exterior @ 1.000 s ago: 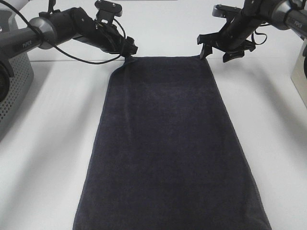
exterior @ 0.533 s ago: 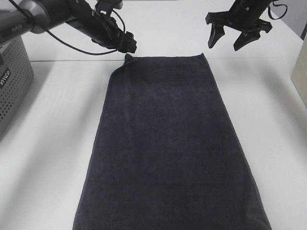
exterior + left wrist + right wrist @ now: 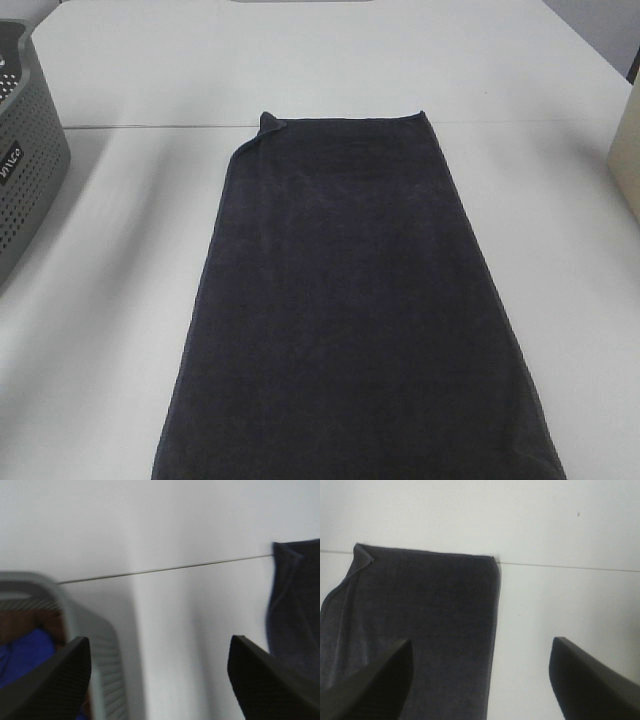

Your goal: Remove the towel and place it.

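Note:
The dark navy towel (image 3: pixel 350 310) lies flat on the white table, spread lengthwise from the far middle to the front edge of the view, its far left corner folded over. Both arms are out of the exterior high view. In the left wrist view my left gripper (image 3: pixel 160 680) is open over bare table, with the towel's edge (image 3: pixel 295 605) to one side. My right gripper (image 3: pixel 480 680) is open above the towel's far end (image 3: pixel 420 625); nothing is between its fingers.
A grey perforated basket (image 3: pixel 25 170) stands at the left edge of the table; in the left wrist view its rim (image 3: pixel 55 595) shows, with something blue (image 3: pixel 25 655) inside. A pale object (image 3: pixel 628 150) sits at the right edge.
Both arms have pulled back out of the exterior high view. The left gripper has let go of the towel's far left corner, which now rests folded on the table.

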Robot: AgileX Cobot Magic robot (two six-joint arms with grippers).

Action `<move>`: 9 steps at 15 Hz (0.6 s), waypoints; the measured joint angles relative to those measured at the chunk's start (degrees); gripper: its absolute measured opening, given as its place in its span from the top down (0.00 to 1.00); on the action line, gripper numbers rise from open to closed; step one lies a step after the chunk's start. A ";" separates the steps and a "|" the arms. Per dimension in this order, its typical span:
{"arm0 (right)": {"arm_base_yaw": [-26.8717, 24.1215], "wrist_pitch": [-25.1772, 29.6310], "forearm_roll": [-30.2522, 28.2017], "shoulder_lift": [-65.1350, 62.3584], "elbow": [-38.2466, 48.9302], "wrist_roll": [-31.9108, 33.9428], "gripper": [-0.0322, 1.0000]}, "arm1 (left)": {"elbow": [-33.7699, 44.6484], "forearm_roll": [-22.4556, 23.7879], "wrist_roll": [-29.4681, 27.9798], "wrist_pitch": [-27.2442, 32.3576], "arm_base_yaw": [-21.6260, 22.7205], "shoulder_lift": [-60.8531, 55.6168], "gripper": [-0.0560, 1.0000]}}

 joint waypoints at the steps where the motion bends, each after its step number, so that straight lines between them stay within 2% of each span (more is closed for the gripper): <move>1: -0.69 0.00 -0.17 -2.12 0.57 0.17 0.26 | 0.00 -0.92 -0.80 0.97 3.44 -1.43 0.27; 3: -1.26 -0.06 -0.97 -7.91 5.96 0.17 0.26 | 0.06 -5.61 0.74 1.38 8.71 -4.13 0.27; 5: -1.09 -0.06 -0.97 -15.24 15.58 0.17 0.26 | 3.38 -9.85 3.21 1.38 9.57 -8.88 0.27; 6: -1.09 -0.06 -0.92 -17.53 18.74 0.17 0.26 | 4.76 -10.37 3.50 1.38 9.45 -10.26 0.27; 9: -1.09 -0.06 -0.92 -33.29 38.22 0.63 0.26 | 22.63 -10.83 4.76 1.38 8.42 -23.78 0.27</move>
